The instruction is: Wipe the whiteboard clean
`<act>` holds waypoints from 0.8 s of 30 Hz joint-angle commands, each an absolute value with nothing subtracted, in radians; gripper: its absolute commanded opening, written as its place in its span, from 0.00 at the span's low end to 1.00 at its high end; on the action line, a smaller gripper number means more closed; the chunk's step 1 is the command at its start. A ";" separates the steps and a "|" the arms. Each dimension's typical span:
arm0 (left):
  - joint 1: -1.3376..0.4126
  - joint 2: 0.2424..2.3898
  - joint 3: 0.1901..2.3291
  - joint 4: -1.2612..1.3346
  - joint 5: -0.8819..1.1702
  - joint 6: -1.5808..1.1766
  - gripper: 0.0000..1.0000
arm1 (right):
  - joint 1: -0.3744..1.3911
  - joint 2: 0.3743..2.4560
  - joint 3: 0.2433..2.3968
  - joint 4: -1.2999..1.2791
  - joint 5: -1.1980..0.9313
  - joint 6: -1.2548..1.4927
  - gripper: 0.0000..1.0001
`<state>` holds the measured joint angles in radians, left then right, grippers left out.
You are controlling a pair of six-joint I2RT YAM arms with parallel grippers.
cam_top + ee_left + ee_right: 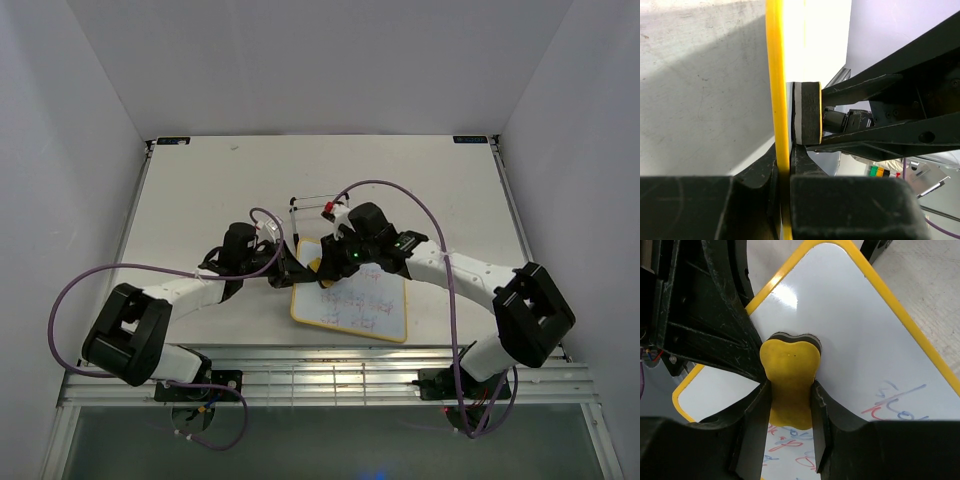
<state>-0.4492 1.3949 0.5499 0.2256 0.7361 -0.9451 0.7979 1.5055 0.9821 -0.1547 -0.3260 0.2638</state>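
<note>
Right wrist: right pincer (790,390) squeezes eraser (790,360) against scribbled whiteboard (855,315); left wrist: left pincer (784,175) clamps whiteboard.

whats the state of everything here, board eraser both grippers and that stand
whiteboard: partly wiped, pink and blue scribbles left on its near part
left gripper: shut on the whiteboard's yellow frame
eraser: pressed flat on the whiteboard's face
right gripper: shut on the eraser
black wire stand: beyond the whiteboard, neither gripper on it
</note>
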 commanded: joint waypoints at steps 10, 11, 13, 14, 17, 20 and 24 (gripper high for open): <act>-0.460 1.261 0.517 0.327 0.565 -0.851 0.00 | 0.482 1.580 0.825 -0.429 -0.199 0.252 0.14; -0.456 1.252 0.512 0.322 0.552 -0.851 0.00 | 0.447 1.583 0.819 -0.446 -0.210 0.238 0.14; -0.448 1.247 0.503 0.321 0.551 -0.851 0.00 | 0.420 1.582 0.796 -0.454 -0.221 0.232 0.14; -0.445 1.247 0.497 0.321 0.554 -0.845 0.00 | 0.407 1.582 0.793 -0.456 -0.225 0.226 0.14; -0.445 1.258 0.494 0.322 0.561 -0.833 0.00 | 0.426 1.609 0.834 -0.465 -0.282 0.215 0.10; -0.445 1.284 0.495 0.324 0.581 -0.828 0.00 | 0.553 1.628 0.952 -0.469 -0.317 0.247 0.10; -0.445 1.298 0.495 0.331 0.592 -0.827 0.00 | 0.754 1.681 1.130 -0.450 -0.360 0.314 0.10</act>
<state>-0.4301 1.2987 0.4828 0.2314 0.6693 -0.9699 0.5686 1.6135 1.0515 -0.3996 -0.2794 0.2787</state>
